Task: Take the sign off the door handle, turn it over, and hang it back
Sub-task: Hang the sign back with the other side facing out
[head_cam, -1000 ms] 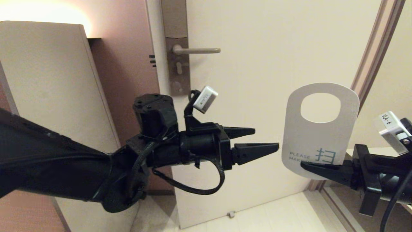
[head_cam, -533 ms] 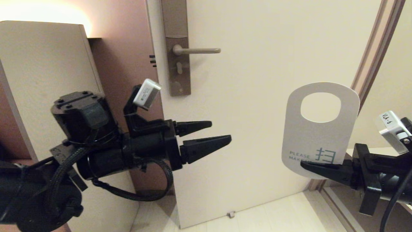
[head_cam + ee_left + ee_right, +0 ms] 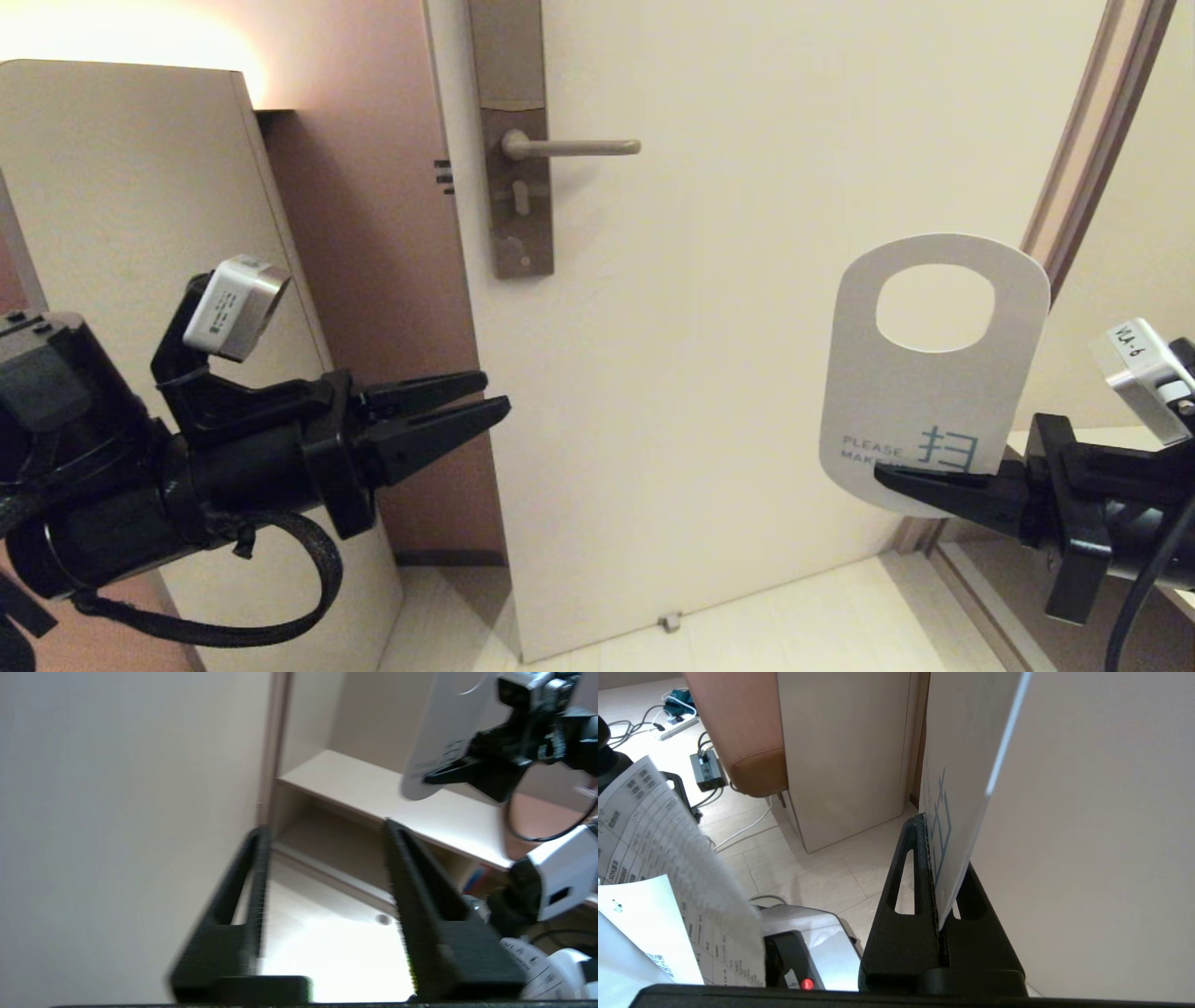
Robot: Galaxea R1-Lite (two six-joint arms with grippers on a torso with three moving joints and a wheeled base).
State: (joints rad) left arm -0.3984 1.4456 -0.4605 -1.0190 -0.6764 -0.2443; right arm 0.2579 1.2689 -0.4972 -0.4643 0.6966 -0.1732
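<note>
The white card door-hanger sign (image 3: 934, 392), with its oval cut-out and blue printed lettering, stands upright at about four o'clock from the brushed-metal lever door handle (image 3: 571, 147), well apart from it and off the cream door (image 3: 747, 280). The right gripper (image 3: 887, 478) pinches the sign's bottom edge, its black fingers (image 3: 903, 896) pressed together on the card. The left gripper (image 3: 485, 397) hangs empty at about eight o'clock from the handle, near the door's edge, its black pointed fingers (image 3: 420, 896) spread apart with a gap between them.
</note>
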